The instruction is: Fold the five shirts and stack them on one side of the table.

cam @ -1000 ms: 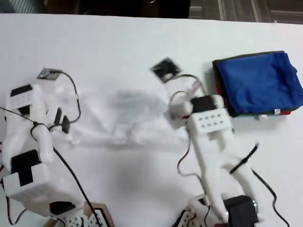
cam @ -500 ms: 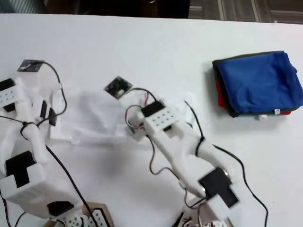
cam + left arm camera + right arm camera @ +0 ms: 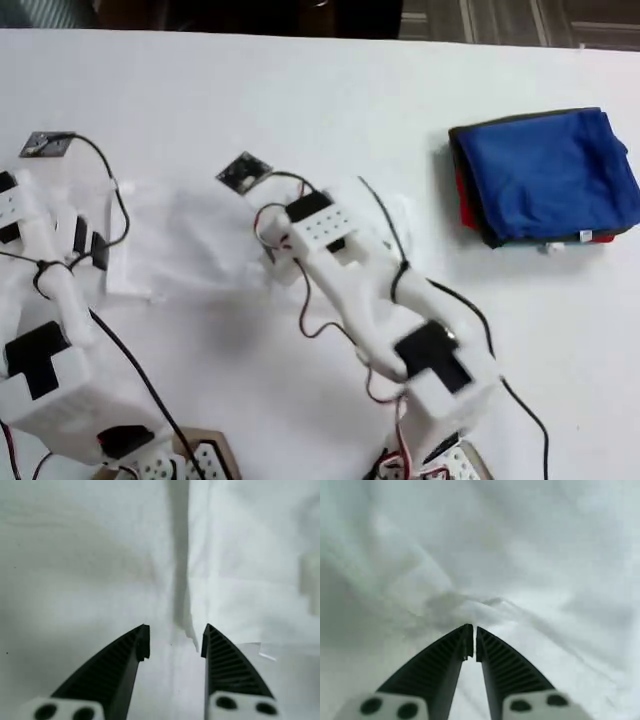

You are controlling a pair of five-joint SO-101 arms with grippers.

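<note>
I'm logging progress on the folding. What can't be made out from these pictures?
How many shirts lie under the blue shirt: high view, it covers the stack; only red and dark edges show.
Outline of the white shirt: high view, the right arm covers one end.
Whether the right hand pinches cloth: right wrist view, tips nearly meet at a wrinkle.

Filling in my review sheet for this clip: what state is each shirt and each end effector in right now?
white shirt, lying loose and wrinkled on the table, not yet stacked.
stack of shirts, folded, blue one on top, apart from the white shirt.
left end effector, open, at the white shirt's edge, holding nothing.
right end effector, nearly shut over a wrinkled bit of the white shirt.
</note>
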